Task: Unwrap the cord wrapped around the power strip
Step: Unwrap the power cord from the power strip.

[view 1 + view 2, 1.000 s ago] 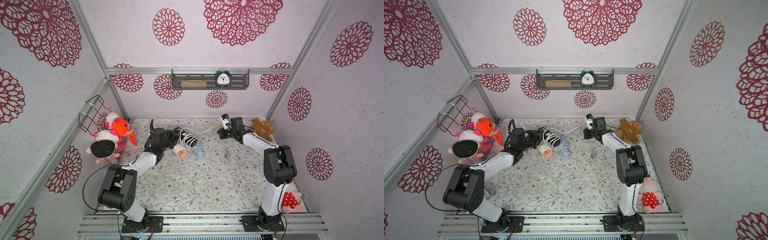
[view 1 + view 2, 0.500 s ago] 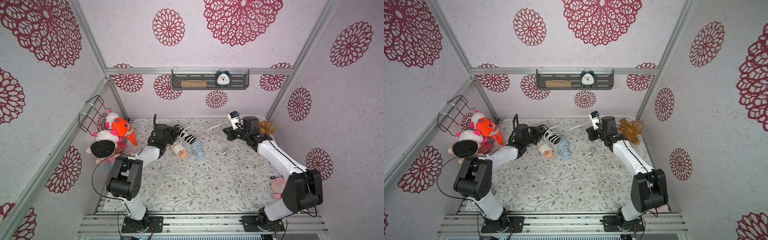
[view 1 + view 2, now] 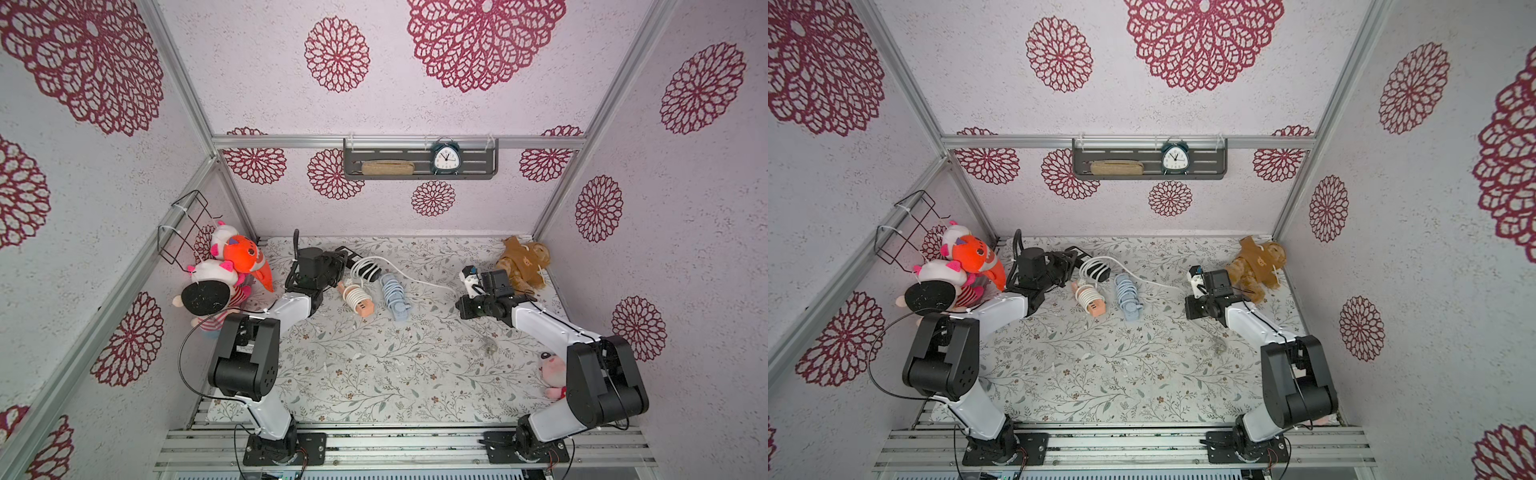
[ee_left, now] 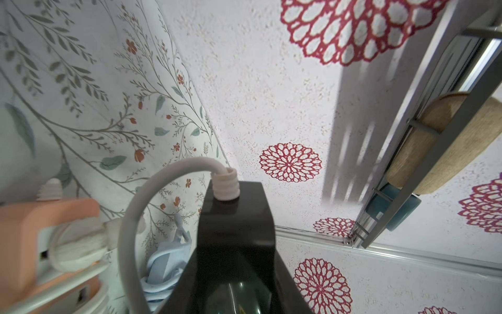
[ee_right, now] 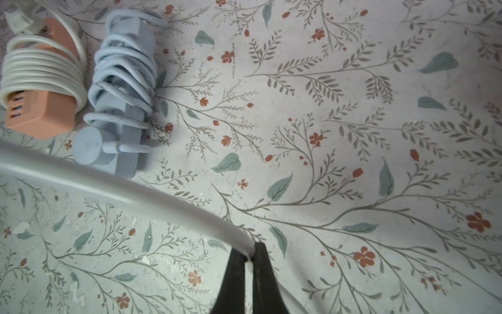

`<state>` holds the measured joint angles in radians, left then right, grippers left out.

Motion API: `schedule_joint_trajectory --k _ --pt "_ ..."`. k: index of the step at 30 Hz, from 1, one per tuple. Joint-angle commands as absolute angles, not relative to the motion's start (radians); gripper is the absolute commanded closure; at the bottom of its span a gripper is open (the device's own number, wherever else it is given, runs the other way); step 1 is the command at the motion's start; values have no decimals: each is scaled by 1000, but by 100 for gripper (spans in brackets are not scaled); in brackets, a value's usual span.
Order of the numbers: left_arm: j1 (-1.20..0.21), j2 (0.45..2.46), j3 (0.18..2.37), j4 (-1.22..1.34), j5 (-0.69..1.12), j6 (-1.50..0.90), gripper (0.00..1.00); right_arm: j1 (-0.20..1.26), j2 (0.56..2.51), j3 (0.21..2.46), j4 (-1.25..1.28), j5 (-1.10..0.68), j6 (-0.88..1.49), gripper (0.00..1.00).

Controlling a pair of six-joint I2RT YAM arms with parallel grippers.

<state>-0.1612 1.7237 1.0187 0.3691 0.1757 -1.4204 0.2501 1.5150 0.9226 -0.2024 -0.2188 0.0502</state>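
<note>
Here left gripper (image 3: 347,259) clamps black power strip (image 4: 236,217), right gripper (image 5: 248,255) pinches looped white cord (image 5: 135,195).

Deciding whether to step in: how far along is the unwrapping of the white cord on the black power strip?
Done: one stretch of the white cord is pulled free of the strip. In hand: the left gripper holds the black power strip, and the right gripper pinches the freed stretch. Left: several loops are wound around the strip.
</note>
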Motion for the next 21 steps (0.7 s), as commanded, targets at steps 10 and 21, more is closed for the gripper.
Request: schedule_joint_trajectory --k 10,21 --pt "-189 1650 1086 331 209 -1397 100 233 1447 1056 -315 -519 -67 37" --pt "-209 1615 1109 258 247 -1345 100 387 1730 1332 -152 -623 -7 36"
